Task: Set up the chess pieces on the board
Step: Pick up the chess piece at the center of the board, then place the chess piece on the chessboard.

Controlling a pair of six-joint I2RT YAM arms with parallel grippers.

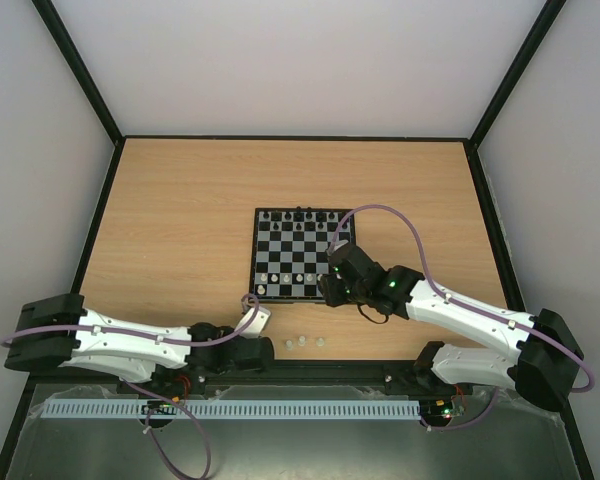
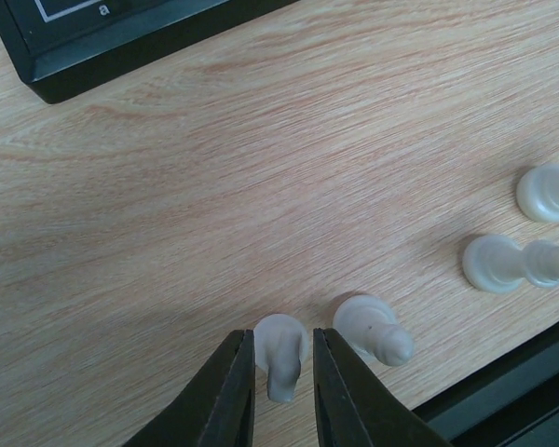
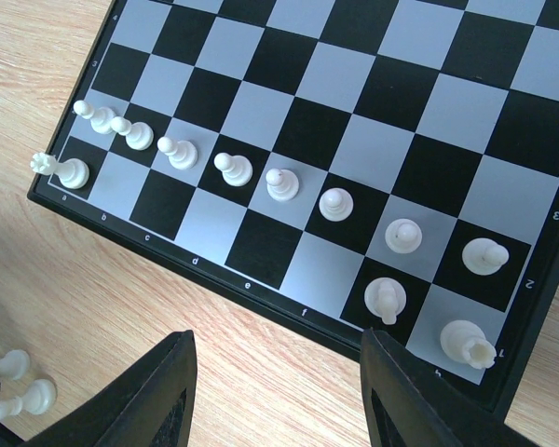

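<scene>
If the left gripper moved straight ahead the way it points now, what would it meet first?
The whitish chess piece lying between the left gripper's fingers. Beyond that, bare table, then perhaps the board's black edge; depth is unclear.

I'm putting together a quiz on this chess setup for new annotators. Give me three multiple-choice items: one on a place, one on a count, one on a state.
1. Where do the loose whitish pieces lie relative to the board?
A. beyond its far edge
B. on the table off its near edge
C. on its middle squares

2. How many whitish pieces stand on the board's nearest row?
A. none
B. eight
C. three

3. How is the right gripper?
A. open, holding nothing
B. shut on a pawn
C. shut on a black piece

Answers: B, they lie on bare wood off the near edge; C, one stands at the left corner and two at the right; A, its fingers stand wide apart with nothing between.
</scene>
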